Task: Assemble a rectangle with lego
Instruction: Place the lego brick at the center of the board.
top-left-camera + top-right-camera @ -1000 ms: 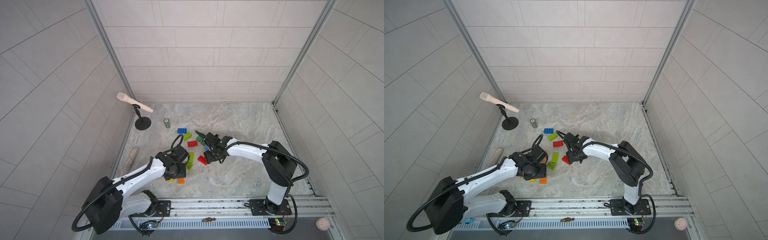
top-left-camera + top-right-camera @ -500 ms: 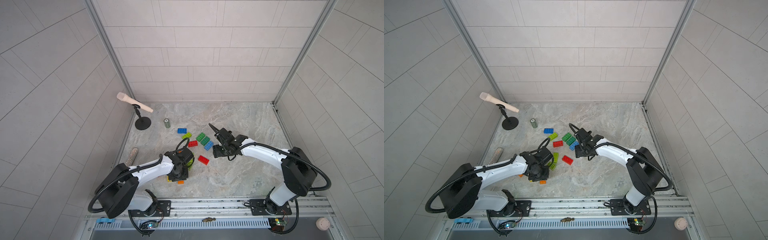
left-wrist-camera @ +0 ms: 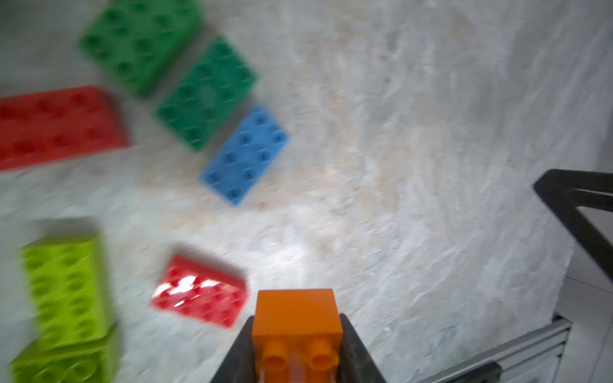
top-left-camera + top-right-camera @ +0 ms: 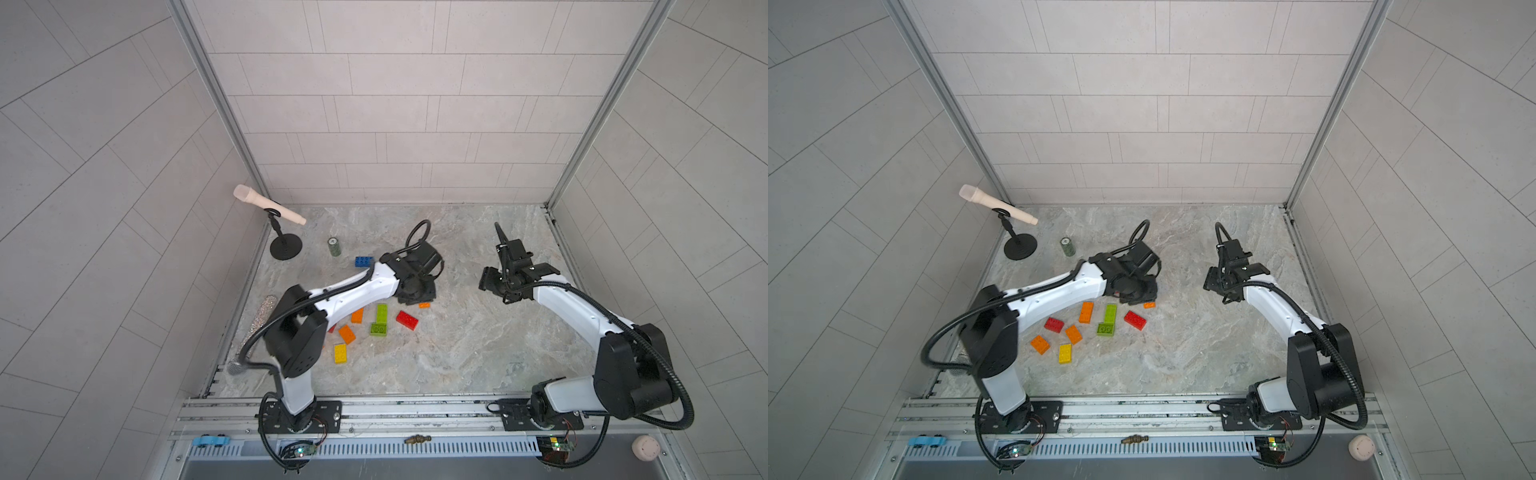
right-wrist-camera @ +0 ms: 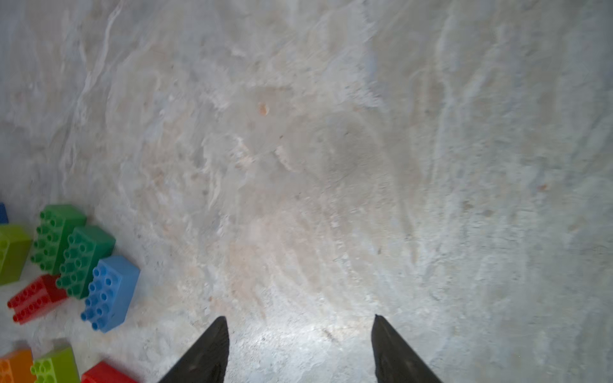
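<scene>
Nearest the base rail, loose bricks lie scattered on the tabletop [image 4: 478, 340]: a yellow brick [image 4: 340, 353], orange bricks [image 4: 346, 333], two lime bricks [image 4: 379, 320] touching each other, and a red brick [image 4: 407, 320].

Just beyond them, the left gripper [image 3: 297, 351] is clamped on an orange brick [image 3: 297, 311]. Its fingers press on two opposite side faces, and the studs face the wrist camera.

Beyond that, two dark green bricks [image 3: 205, 93] and a blue brick [image 3: 245, 154] sit long side to long side in one row, apparently the start of the rectangle.

The right gripper [image 5: 298, 328] hangs with its jaws parted, holding nothing, over bare tabletop well apart from the row.

Farthest back stand a small dark cylinder [image 4: 333, 247] and a microphone on a stand [image 4: 270, 203].

Handling: the bricks should be light, rigid, hollow plastic. The side faces are smooth and glossy, so probably slippery. Take hold across the narrow width, on the flat sides below the studs. The tabletop is flat, matte and stone-patterned.
</scene>
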